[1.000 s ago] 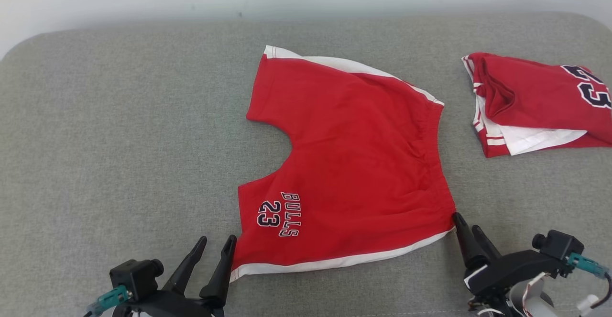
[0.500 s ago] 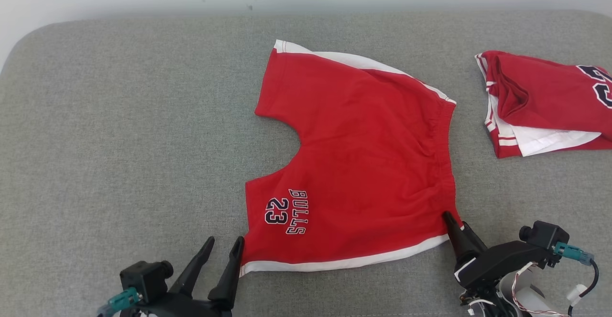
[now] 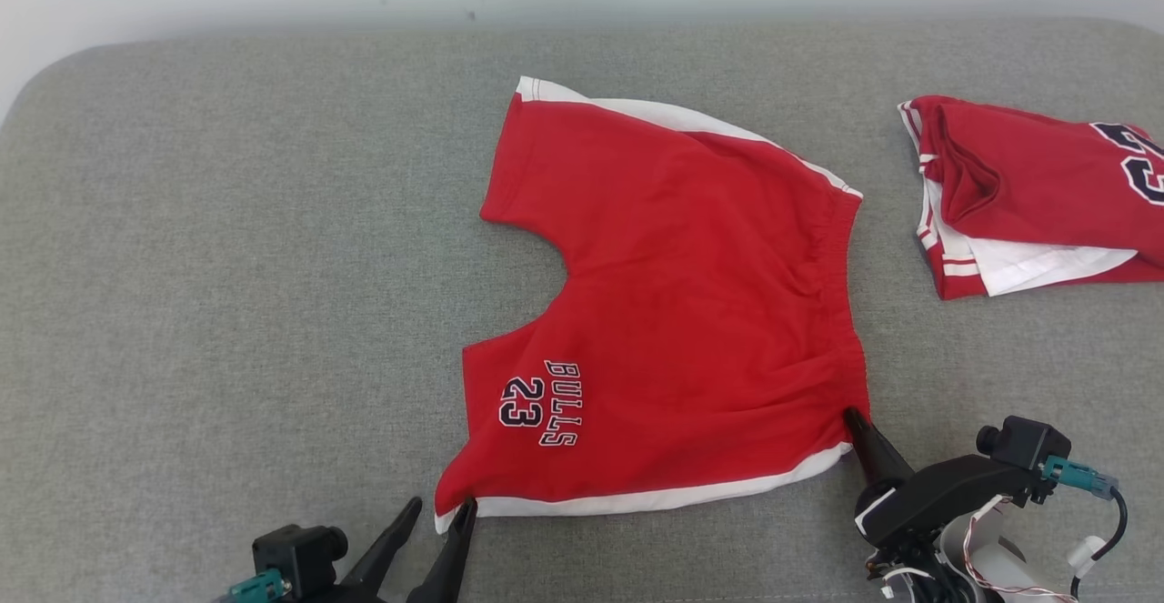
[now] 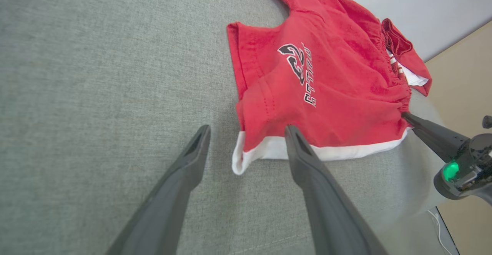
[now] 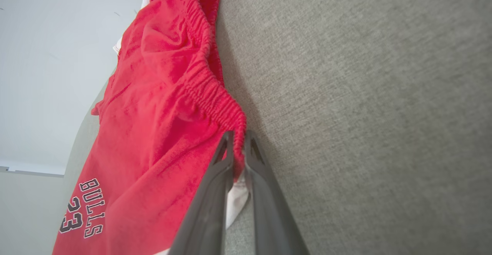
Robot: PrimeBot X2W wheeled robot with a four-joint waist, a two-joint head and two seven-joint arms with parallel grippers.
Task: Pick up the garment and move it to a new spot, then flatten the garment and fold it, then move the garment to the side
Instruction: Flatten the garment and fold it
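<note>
Right wrist view: your right claw (image 5: 238, 144) is pinched tight on the waistband corner of the red shorts (image 5: 153, 132), anchoring their near-right end. Your left claw (image 4: 248, 131) gapes wide around the near-left hem corner and grips nothing, probably ready to tension the cloth flat. The shorts lie spread mid-cushion (image 3: 227, 266), well apart from the folded red jersey (image 3: 1028, 185) at the far right.

bare grey cushion (image 3: 227, 248) wide open left of the red shorts (image 3: 673, 312), folded red jersey (image 3: 1028, 194) crowding the far right
</note>
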